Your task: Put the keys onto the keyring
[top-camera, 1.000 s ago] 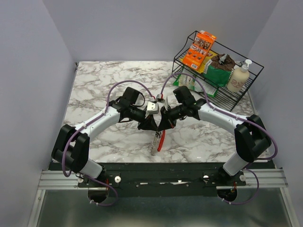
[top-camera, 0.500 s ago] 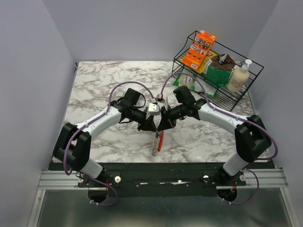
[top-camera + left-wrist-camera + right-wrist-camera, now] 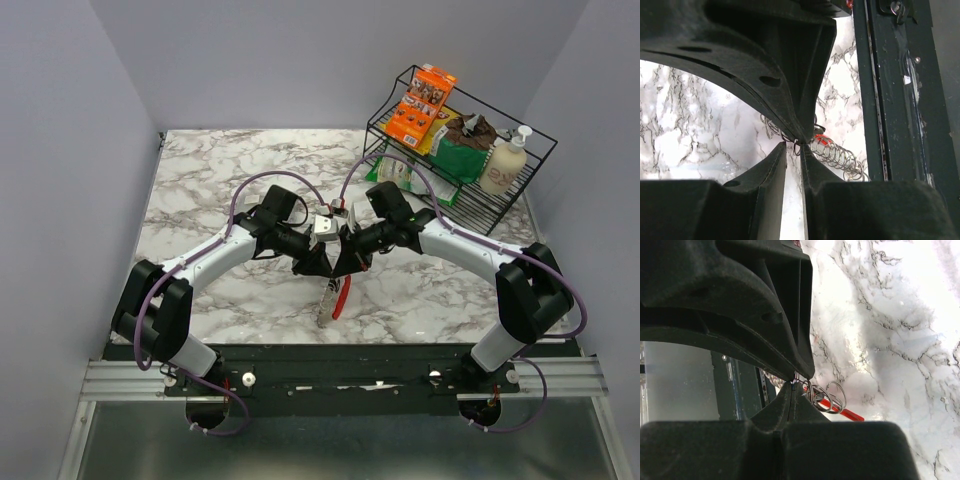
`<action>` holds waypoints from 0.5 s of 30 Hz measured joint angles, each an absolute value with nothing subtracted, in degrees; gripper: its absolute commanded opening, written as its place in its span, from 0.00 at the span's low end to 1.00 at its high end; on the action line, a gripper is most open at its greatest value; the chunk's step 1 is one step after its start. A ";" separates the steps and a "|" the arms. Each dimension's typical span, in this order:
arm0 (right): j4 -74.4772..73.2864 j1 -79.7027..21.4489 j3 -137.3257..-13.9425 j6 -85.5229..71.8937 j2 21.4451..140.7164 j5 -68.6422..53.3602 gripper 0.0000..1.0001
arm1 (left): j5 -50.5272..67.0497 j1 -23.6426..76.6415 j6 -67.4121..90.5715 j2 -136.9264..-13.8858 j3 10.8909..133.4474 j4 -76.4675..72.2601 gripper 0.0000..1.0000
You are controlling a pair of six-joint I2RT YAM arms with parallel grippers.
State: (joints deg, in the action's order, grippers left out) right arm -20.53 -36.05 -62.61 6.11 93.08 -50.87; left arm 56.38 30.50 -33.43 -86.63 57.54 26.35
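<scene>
Holding the keyring [image 3: 338, 297] up

Both grippers meet over the front middle of the table [image 3: 200, 190]. The left gripper [image 3: 796, 144] is slightly open around the keyring's wire loops. The right gripper [image 3: 796, 382] is pinched tight on them. The keyring hangs down toward the table.

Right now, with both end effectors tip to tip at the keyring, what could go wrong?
1. The right end effector pinches only thin wire of the keyring at its very tips; the hanging bundle could slip out.
2. The left end effector sits almost against the right one, so a small wrong move may knock them together.
3. I cannot make out the key in any view, so threading may fail unnoticed.
</scene>
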 measured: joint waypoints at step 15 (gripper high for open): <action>-20.49 -36.05 -62.61 6.09 93.08 -50.81 0.02 | 56.90 30.50 -32.34 -86.61 57.54 25.82 0.00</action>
